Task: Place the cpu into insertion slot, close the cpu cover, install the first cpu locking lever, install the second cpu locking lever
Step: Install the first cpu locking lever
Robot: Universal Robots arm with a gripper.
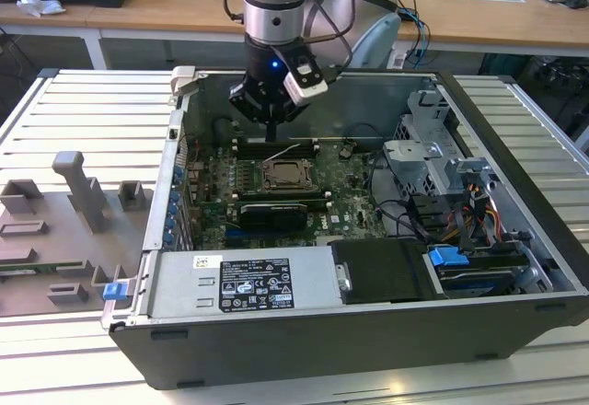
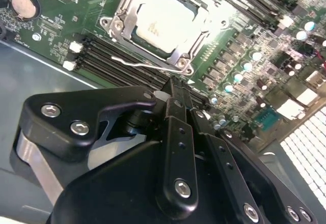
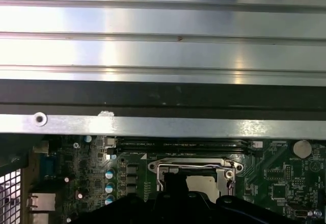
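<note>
Black matte metal fingers [image 2: 175, 94] of mine are pressed together, empty, above the pale silver-beige square cpu [image 2: 164, 21] seated under its thin silvery frame cover [image 2: 122, 18].

Cpu [image 2: 165, 20]: pale matt metal face. Cpu cover [image 2: 125, 18]: shiny silvery metal. Tool [image 2: 175, 107]: matt black, steel screws.

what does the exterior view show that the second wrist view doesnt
Exterior view: the whole open computer case, its labelled power supply, a blue-tabbed drive bay, grey fixtures on the table at the exterior view's left, and the arm.

Second wrist view: the cpu with its pale face seated in the socket, the cpu cover framing it, a wire lever beside it, and a coin cell.

Shared: the gripper above the green motherboard, close to the insertion slot.
</note>
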